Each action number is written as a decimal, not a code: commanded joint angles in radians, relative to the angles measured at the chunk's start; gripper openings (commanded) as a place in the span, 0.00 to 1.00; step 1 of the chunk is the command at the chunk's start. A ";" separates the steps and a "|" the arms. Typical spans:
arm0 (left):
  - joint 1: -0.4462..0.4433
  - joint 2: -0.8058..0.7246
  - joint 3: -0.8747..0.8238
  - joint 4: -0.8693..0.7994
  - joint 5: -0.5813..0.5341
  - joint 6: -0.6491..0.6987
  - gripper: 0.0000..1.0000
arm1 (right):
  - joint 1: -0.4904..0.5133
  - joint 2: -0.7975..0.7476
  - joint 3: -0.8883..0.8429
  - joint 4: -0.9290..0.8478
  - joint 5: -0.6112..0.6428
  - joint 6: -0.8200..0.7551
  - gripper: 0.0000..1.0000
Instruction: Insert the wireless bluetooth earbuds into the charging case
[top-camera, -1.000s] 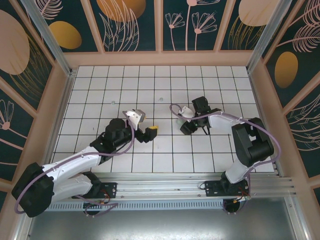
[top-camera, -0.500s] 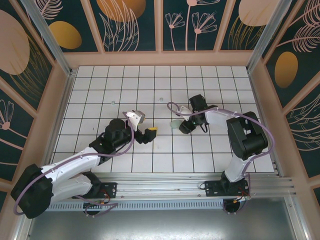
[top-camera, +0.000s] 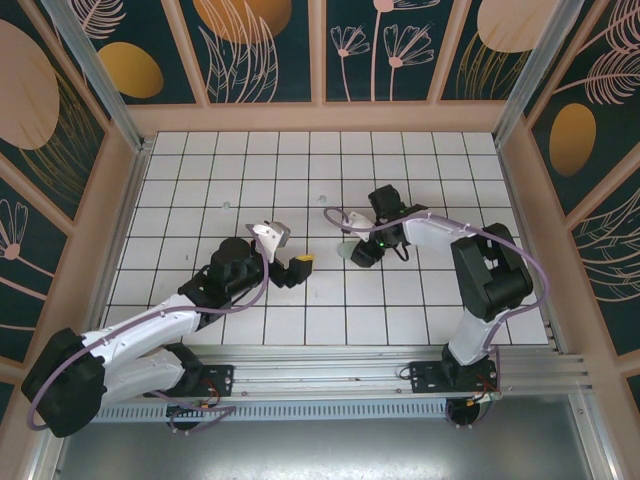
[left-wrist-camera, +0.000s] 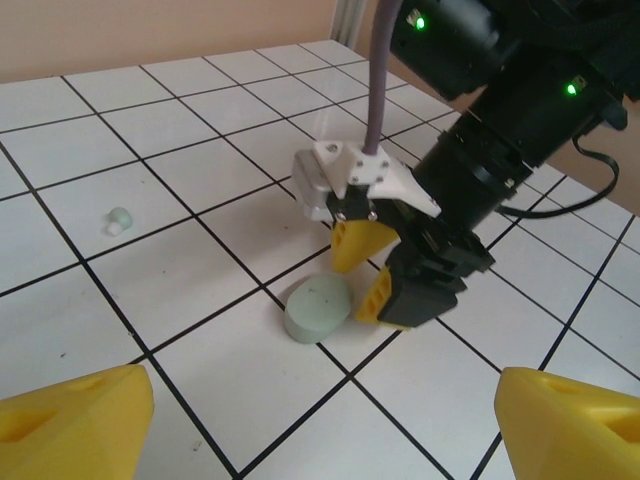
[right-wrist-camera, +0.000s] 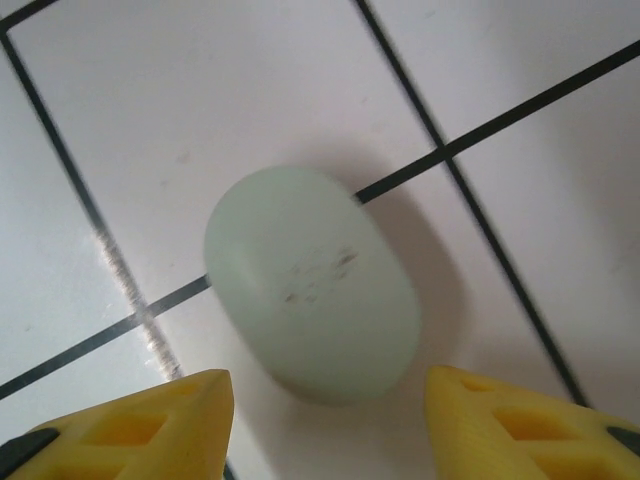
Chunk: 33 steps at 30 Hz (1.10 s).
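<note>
Case pickup: right gripper (right-wrist-camera: 325, 430), spread, hovers beside the closed pale-mint oval charging case (right-wrist-camera: 310, 285); left gripper (left-wrist-camera: 320, 430) spread too. Next: centre, then pinch.

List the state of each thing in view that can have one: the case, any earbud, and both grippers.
charging case: lid shut, lying flat, not held.
mint earbud: lying loose, outside the case and well apart from it.
left gripper: open wide, empty.
right gripper: open, low beside the case, not closed on it.
</note>
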 joint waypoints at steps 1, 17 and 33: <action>0.004 -0.030 -0.003 -0.028 -0.018 0.024 0.88 | 0.003 0.067 0.073 -0.075 0.024 -0.058 0.53; 0.004 -0.082 -0.016 -0.078 -0.053 0.041 0.88 | 0.059 0.146 0.170 -0.127 -0.007 -0.082 0.53; 0.003 -0.089 -0.033 -0.086 -0.074 0.145 0.90 | 0.111 0.106 0.190 -0.067 0.014 -0.128 0.53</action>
